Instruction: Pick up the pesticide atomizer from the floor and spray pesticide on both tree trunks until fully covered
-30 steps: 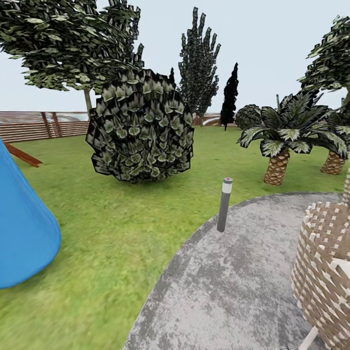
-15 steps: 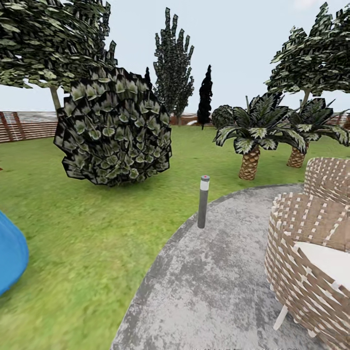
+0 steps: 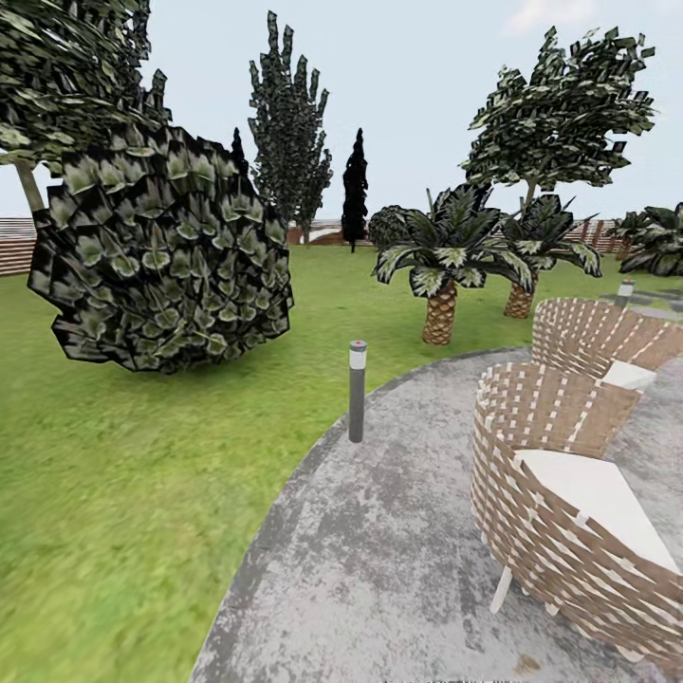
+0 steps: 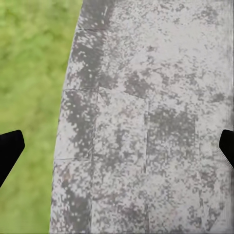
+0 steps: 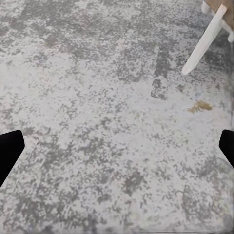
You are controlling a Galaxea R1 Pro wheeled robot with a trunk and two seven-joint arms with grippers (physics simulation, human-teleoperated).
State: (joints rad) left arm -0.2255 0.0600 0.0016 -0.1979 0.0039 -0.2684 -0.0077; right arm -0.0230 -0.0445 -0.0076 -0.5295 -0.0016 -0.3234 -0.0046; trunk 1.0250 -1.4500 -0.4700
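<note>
My left gripper (image 4: 117,146) and right gripper (image 5: 117,146) both spread wide over grey paving (image 3: 398,550), grey post lamp (image 3: 357,391) mid-frame at lawn (image 3: 142,455) edge, atomizer unseen.

Through the left wrist camera I look down on mottled grey stone paving (image 4: 156,112), faint seams dividing it into slabs. Green grass (image 4: 31,83) borders the paving along one curved edge, blurred and without detail. My left gripper (image 4: 117,146) hangs above the paving with its two dark fingers (image 4: 9,148) spread wide, one over the grass edge, the other over stone, nothing between them.
</note>
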